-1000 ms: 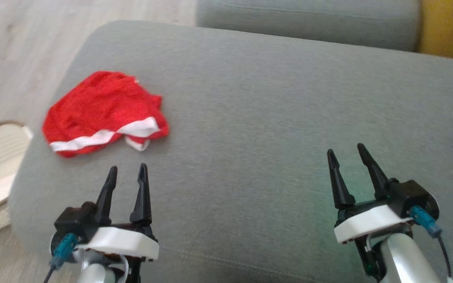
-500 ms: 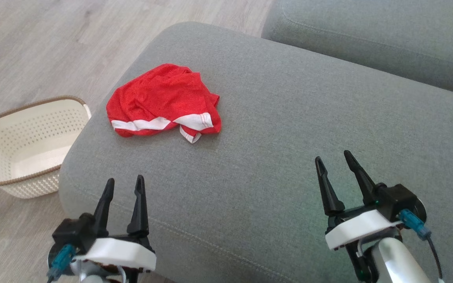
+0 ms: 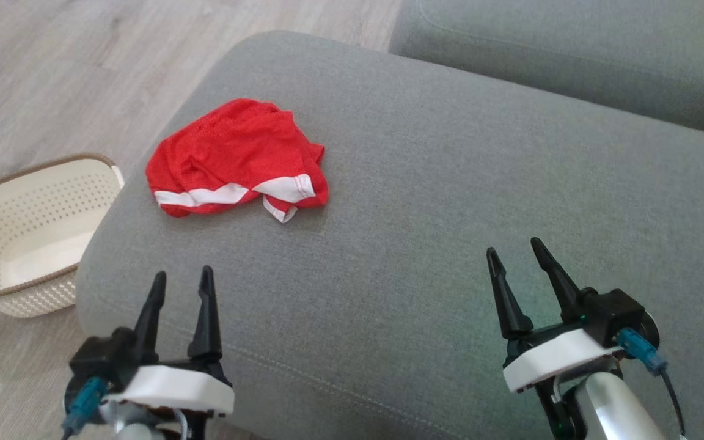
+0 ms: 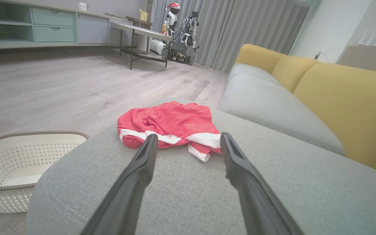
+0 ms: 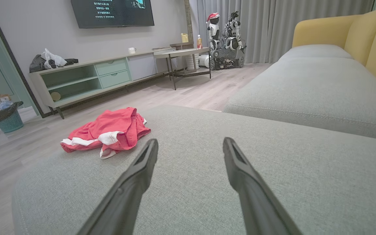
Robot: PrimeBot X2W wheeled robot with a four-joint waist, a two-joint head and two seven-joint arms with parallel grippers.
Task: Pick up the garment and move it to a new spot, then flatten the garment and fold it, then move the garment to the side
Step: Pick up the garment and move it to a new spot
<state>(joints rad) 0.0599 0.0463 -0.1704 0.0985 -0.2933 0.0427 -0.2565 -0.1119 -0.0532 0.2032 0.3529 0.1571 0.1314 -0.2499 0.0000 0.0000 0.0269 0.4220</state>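
Note:
The garment [image 3: 236, 157] is a crumpled red cloth with white stripes, lying near the left end of the grey sofa cushion [image 3: 425, 183]. The left wrist view has the garment [image 4: 170, 125] just beyond my fingers; in the right wrist view the garment [image 5: 108, 130] lies off to the left. My left gripper [image 3: 182, 275] hovers open over the cushion's front edge, short of the garment and apart from it. My right gripper [image 3: 514, 247] hangs open over the cushion's middle right, holding nothing.
A cream perforated basket [image 3: 22, 235] stands on the wooden floor left of the sofa. A second grey seat cushion [image 3: 572, 55] lies behind, with yellow backrests [image 4: 344, 98]. Across the room stand a TV cabinet [image 5: 86, 78], a small table and a toy robot.
The head camera swung left and then settled slightly back, bringing the basket into view. Both grippers stay open but have shifted and turned a little; the garment has not moved on the cushion.

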